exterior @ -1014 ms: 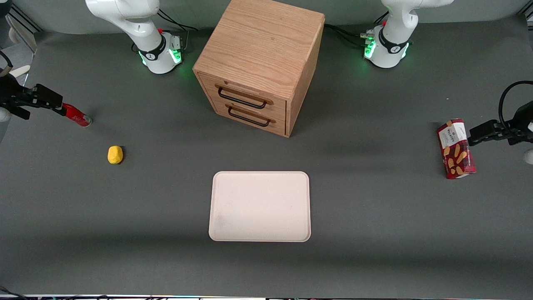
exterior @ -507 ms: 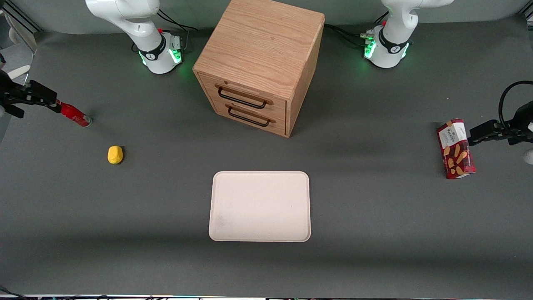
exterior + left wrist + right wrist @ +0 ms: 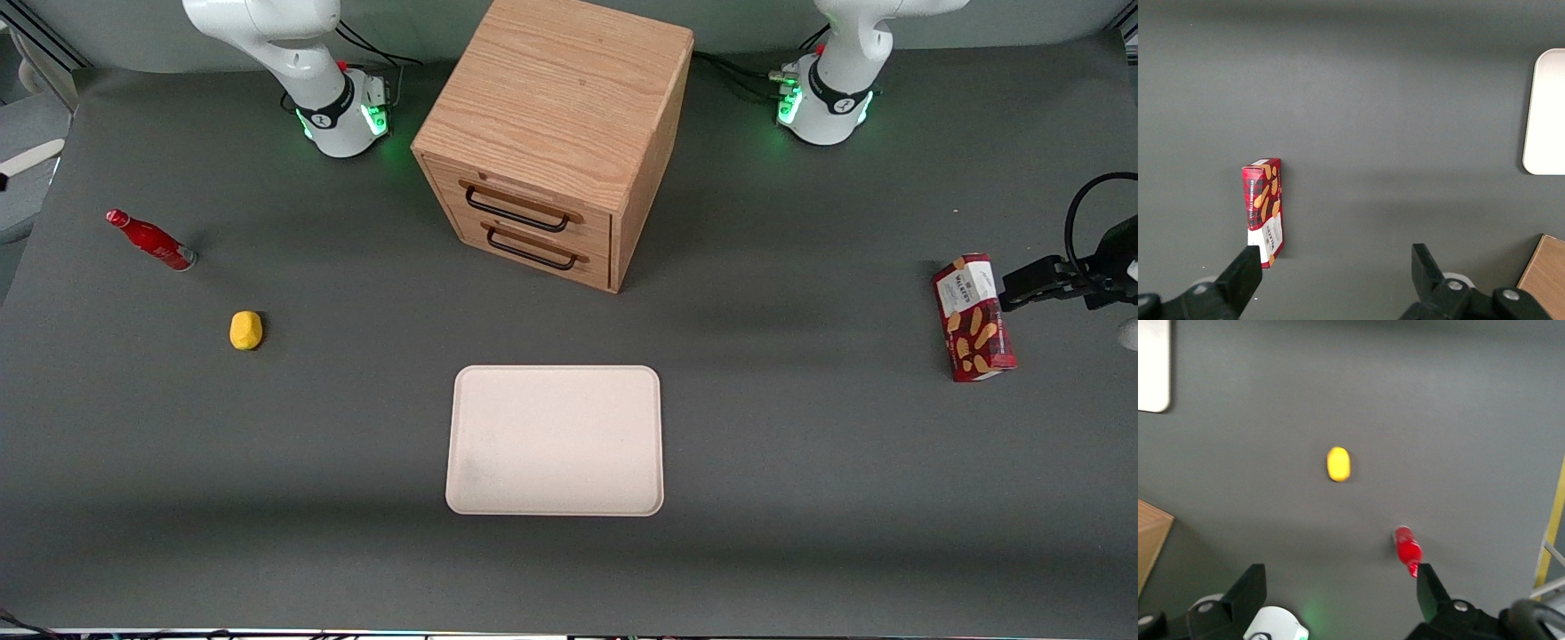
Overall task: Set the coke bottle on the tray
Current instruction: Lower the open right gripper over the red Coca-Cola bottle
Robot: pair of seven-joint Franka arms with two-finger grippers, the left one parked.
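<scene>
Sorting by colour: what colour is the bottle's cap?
Red, like the coke bottle itself; clearest in the front view.

The gripper (image 3: pixel 1341 590) shows only in the right wrist view, its finger bases cut off by the frame edge; just beside one finger (image 3: pixel 1432 591), the coke bottle (image 3: pixel 1407 550) is blurred (label unreadable); the tray (image 3: pixel 1153 365), well apart, is cropped to one corner

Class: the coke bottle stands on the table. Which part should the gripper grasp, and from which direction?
Probably the coke bottle body just under the narrow neck, approached from above: it stands upright, with the yellow lump well apart. The gripper hangs open high above the table near the bottle, so a straight descent looks feasible.
</scene>
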